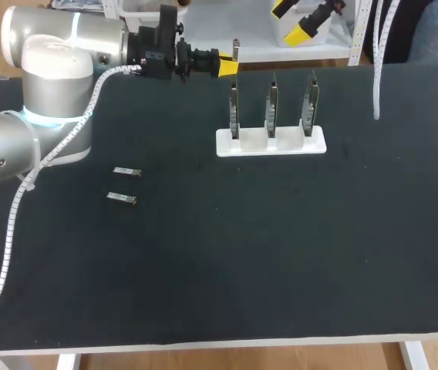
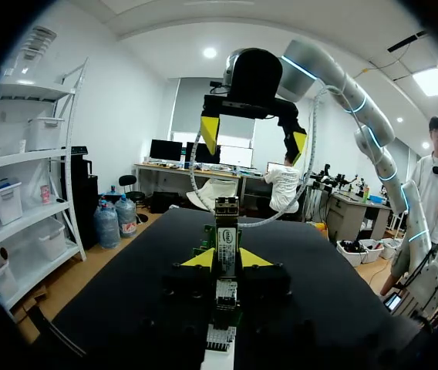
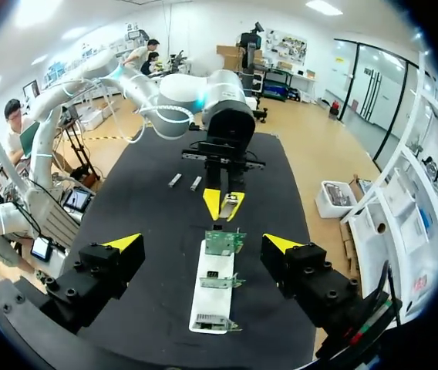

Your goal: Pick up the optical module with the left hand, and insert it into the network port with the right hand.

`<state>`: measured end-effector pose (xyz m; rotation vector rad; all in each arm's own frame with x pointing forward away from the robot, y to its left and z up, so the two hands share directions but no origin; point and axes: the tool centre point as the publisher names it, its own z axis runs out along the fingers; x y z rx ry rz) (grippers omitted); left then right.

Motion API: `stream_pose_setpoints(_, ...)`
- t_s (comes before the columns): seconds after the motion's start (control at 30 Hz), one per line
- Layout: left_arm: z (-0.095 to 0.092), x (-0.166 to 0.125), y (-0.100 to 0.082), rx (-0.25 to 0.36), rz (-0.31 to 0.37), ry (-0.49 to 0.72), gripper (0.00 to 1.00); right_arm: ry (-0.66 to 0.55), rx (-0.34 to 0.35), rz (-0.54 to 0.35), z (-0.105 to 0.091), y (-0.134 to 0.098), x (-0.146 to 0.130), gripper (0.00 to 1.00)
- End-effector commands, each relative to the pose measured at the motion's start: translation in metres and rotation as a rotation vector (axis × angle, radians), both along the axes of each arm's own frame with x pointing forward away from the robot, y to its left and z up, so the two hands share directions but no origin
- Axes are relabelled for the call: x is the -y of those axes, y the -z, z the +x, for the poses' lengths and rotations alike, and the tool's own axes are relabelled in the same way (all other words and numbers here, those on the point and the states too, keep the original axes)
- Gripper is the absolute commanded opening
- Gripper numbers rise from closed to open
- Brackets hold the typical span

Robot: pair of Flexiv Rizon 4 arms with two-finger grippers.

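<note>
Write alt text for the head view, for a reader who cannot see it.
The left arm comes in from the left, its jaws shut on a small optical module close to the leftmost of three upright network cards in a white holder on a black table. Two more modules lie left of the holder.

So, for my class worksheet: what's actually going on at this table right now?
The left gripper holds one optical module between its fingers, up beside the end one of three network cards standing in a white stand. The right gripper hangs open above that stand, touching nothing. Two spare modules lie on the black table. The held module is not yet in a port.
</note>
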<state>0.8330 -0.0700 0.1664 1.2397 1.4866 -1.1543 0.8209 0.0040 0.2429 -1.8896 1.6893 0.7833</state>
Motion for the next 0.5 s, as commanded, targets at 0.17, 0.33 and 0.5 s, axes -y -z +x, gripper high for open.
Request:
stream_pose_setpoints(0.17, 0.001, 0.0, 0.0, -0.001, 0.002, 0.002, 0.0, -0.052, -0.091, 0.036, 0.014, 0.009, -0.014, 1.0)
stream_pose_setpoints(0.33, 0.001, 0.0, 0.0, -0.001, 0.002, 0.002, 0.0, -0.063, -0.11, 0.05, 0.017, 0.015, -0.025, 1.0)
stream_pose_setpoints(0.5, 0.001, 0.0, 0.0, -0.001, 0.002, 0.002, 0.0, -0.071, -0.115, 0.058, 0.02, 0.02, -0.034, 1.0)
